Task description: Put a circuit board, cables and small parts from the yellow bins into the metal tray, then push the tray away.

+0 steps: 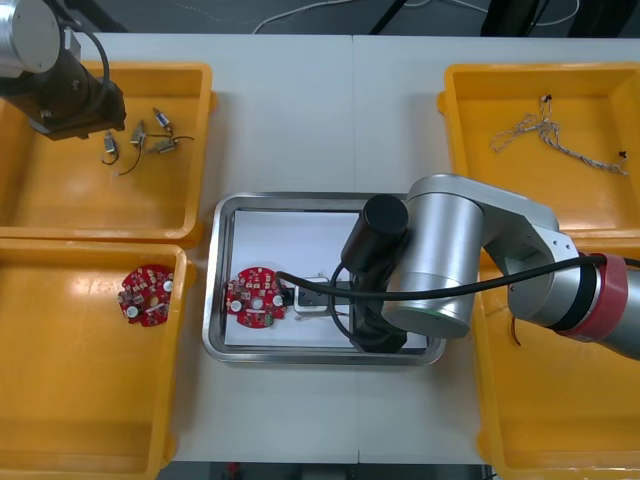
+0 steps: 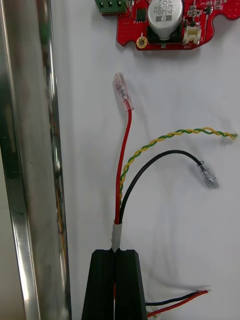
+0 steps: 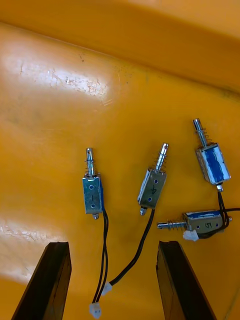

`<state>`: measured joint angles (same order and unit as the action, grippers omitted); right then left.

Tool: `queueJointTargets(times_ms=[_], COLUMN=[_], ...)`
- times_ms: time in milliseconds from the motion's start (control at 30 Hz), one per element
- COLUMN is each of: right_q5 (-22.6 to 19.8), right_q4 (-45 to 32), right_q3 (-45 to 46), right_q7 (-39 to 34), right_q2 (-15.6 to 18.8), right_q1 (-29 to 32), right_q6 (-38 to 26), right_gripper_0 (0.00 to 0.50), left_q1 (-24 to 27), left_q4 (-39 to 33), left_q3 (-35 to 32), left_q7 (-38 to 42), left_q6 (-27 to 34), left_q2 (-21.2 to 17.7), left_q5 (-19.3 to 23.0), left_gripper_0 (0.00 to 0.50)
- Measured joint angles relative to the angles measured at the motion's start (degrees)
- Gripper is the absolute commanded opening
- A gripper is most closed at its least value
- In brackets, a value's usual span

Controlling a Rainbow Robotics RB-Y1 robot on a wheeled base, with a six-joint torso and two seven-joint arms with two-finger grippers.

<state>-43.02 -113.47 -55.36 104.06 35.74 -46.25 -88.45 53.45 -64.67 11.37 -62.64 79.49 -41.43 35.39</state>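
In the right wrist view my right gripper [image 2: 117,252] is shut on a taped cable bundle [image 2: 124,165] of red, black and twisted yellow-green wires. The wires fan out over the white floor of the metal tray [image 2: 30,150] toward a round red circuit board [image 2: 170,20]. From the front, that gripper [image 1: 375,328] is low in the tray [image 1: 222,230], right of the board [image 1: 255,297]. My left gripper [image 3: 112,245] is open above several small metal parts [image 3: 152,185] in the far left yellow bin [image 1: 190,120], with none between its fingers.
A second red circuit board [image 1: 147,295] lies in the near left bin [image 1: 60,400]. A thin twisted cable [image 1: 550,135] rests in the far right bin [image 1: 470,90]. My right arm covers part of the near right bin [image 1: 560,420]. The tray's steel wall stands close beside my right fingers [image 2: 102,285].
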Motion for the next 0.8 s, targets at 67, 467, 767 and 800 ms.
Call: queueJointTargets(times_ms=[67,467,767,800], right_q5=[0.02,0.03,0.21,0.27], right_q4=[0.12,0.28,0.21,0.10], right_q3=[-0.05,-0.22,-0.16,-0.04], right_q7=[0.01,1.83,1.82,1.82], right_q2=[-0.06,-0.14,-0.14,-0.15], right_q1=[0.00,0.00,0.00,0.00], right_q6=[0.05,0.17,-0.38,-1.02], right_gripper_0=[0.000,0.476,0.500,0.500], left_q1=[0.57,2.12,4.16,4.40], left_q4=[1.54,10.92,16.07,16.38], left_q3=[0.00,0.00,0.00,0.00], left_q7=[0.00,-6.80,-10.26,-10.26], left_q6=[-0.81,-5.84,-6.43,-6.43], left_q2=[0.57,1.49,1.55,1.60], left_q5=[-0.49,-0.82,-0.83,-0.84], left_gripper_0=[0.500,0.500,0.500,0.500])
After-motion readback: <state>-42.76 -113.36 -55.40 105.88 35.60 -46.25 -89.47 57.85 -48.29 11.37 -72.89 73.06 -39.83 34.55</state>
